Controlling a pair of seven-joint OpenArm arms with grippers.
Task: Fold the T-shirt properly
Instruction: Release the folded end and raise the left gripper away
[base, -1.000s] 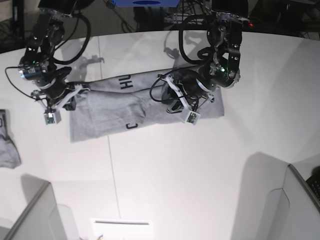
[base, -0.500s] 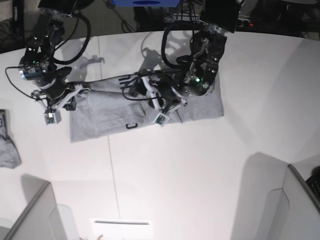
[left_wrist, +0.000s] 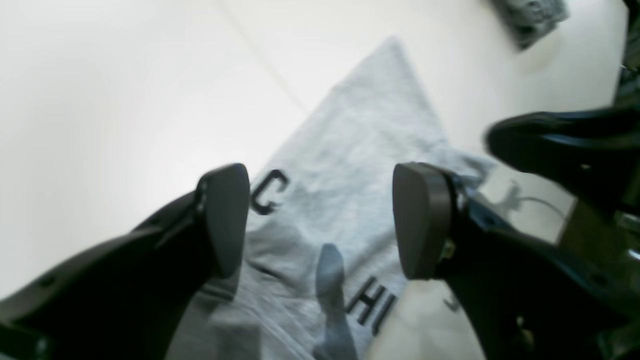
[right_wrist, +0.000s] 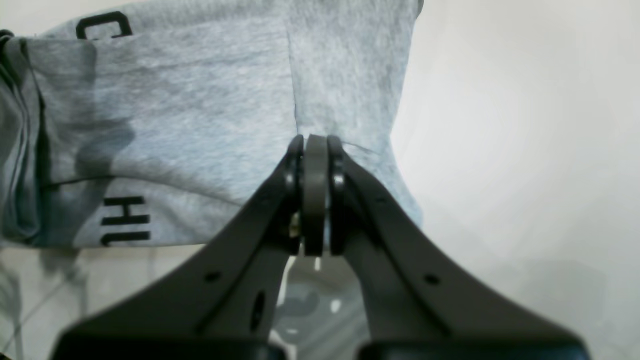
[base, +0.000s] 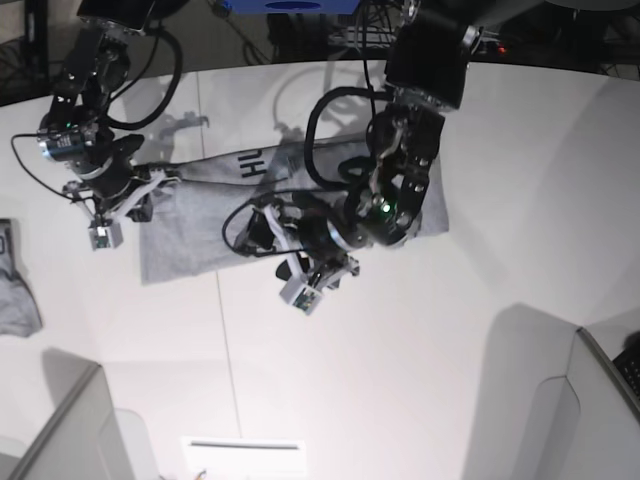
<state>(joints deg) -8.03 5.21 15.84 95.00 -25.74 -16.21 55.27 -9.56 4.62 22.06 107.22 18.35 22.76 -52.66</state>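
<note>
On the smooth white table, heather-grey knit T-shirt folded into a long band, right gripper shut and empty above its edge, left gripper now spread empty above it, swung toward the shirt's middle

The T-shirt lies spread on the tabletop toward its far edge, left of centre; my right gripper sits at the shirt's left end, my left gripper above its middle. A small cloth lies apart at the tabletop's left edge.
</note>
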